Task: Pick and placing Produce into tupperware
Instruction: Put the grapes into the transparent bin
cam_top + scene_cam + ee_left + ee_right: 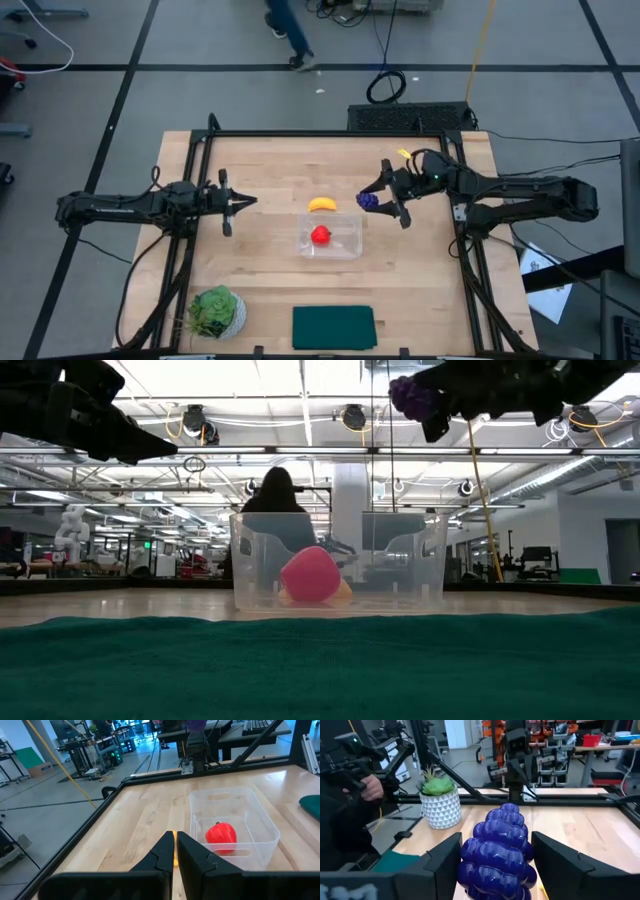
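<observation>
The clear tupperware point(330, 237) stands mid-table with the red round fruit point(320, 235) inside it. The yellow banana point(321, 204) lies on the table just beyond its far wall. My right gripper point(385, 200) is shut on the purple grape cluster point(497, 851), raised above the table to the right of the banana. My left gripper point(232, 204) hangs shut and empty, raised above the table left of the tupperware. My right gripper pinches the grape cluster's two sides point(470, 855) between its two fingers. The arm reaches in from the table's right. The cluster is lifted clear of the table point(415, 398), its narrow end pointing away from the wrist.
A leafy green plant in a white pot point(216, 311) stands at the near left. A dark green flat rectangle point(333, 327) lies at the near edge. A person walks beyond the table's far side point(275, 490).
</observation>
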